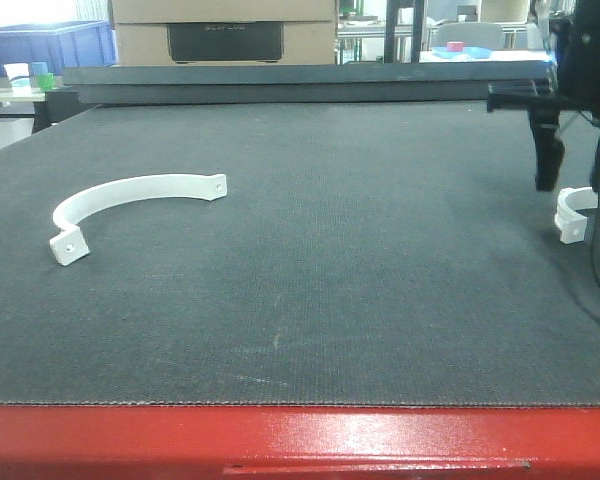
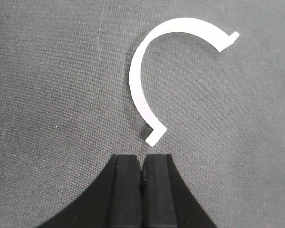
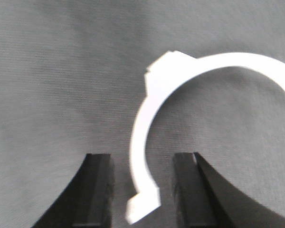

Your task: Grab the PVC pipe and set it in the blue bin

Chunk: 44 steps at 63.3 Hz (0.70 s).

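Our R gripper, fingers spread, straddles a white pipe piece, prob. not touching; L gripper, fingers pressed together, sits near second piece.

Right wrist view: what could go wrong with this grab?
1. The right gripper is open with only the thin end of the white curved piece between its fingers; gripped there, it may pivot or slip.
2. The blue bin sits far back left: a long carry on a weak hold.

Front view skims mat; wrist views face down.
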### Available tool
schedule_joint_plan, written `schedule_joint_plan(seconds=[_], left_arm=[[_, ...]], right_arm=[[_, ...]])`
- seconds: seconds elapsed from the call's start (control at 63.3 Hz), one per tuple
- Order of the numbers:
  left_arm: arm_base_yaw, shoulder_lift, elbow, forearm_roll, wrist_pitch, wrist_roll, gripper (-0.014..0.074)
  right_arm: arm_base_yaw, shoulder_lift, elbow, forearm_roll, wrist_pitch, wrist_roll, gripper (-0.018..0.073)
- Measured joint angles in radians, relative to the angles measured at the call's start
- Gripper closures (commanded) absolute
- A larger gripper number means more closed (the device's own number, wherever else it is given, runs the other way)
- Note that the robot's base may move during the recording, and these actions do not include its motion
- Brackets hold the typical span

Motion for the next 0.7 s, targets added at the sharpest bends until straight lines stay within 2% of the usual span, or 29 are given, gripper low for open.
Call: schedule_joint_plan(seconds=[0.111,0.379,0.695], left_arm=[[0.000,0.000,0.000,0.000,0.000,0.000,0.0707],[0.000,0.000,0.000,0.000,0.002,0.000,0.0707],[0.000,0.000,0.000,0.000,0.009,0.000,0.0707]], right_arm=[[-0.023,0.020,0.000,0.006,-0.006,0.008,0.0366],[-0.042,0.022,0.000,0.090,-0.079,0.012,0.0366],[-0.042,0.022,0.000,0.093,-0.104,0.012,0.0366]])
